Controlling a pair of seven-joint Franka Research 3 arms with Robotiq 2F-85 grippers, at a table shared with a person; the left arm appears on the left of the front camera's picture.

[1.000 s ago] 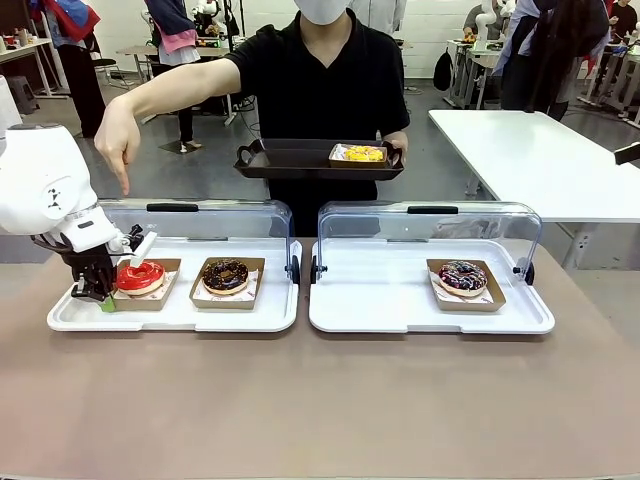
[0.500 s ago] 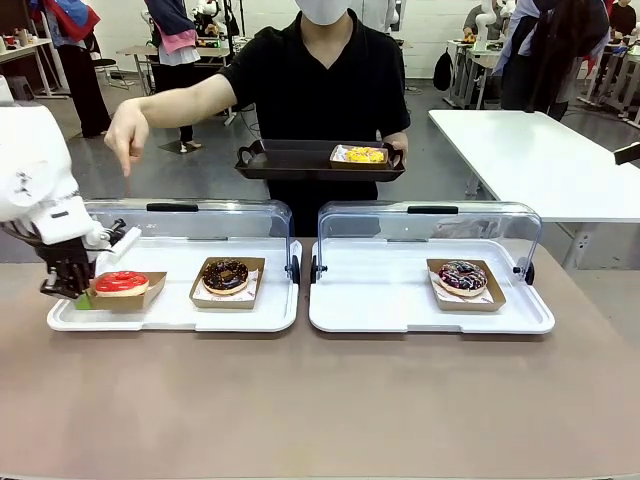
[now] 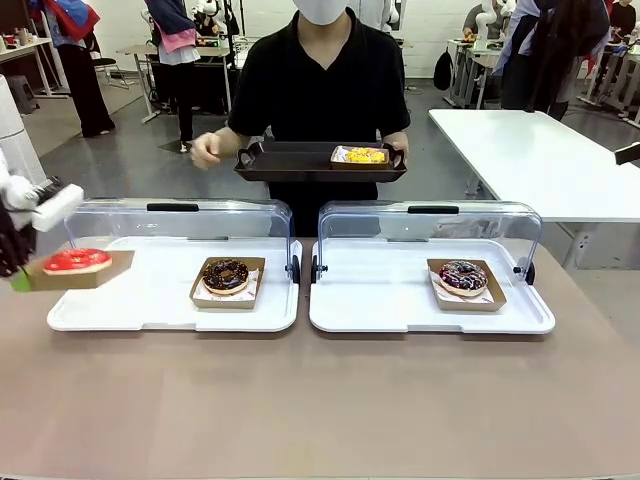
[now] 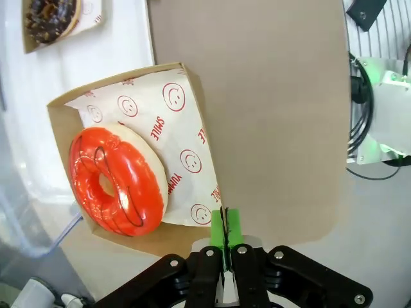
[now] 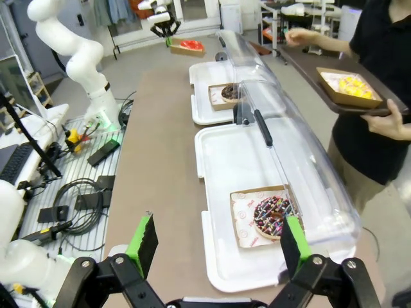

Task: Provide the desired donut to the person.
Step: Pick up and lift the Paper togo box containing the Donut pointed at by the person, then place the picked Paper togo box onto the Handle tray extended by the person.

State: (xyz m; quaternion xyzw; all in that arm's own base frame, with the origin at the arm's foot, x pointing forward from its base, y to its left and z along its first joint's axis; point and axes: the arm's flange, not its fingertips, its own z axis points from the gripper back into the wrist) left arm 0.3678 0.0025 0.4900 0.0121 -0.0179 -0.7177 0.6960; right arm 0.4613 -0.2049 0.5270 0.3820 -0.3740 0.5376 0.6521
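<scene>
**Red donut lifted by its tray edge**

The left gripper (image 4: 225, 256) pinches the rim of the brown cardboard tray (image 3: 100, 272) carrying the red-glazed ring donut (image 3: 76, 260), held above the worktop's (image 3: 320, 400) far-left edge. Light, soft, sticky glaze; flimsy card likely sags, so keep level. The right gripper (image 5: 215, 253) hangs open.

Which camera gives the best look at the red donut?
The left wrist view: the red donut sits close in its paper tray, seen from above. The front view shows it small at the edge; the right wrist view, tiny and far off.
</scene>
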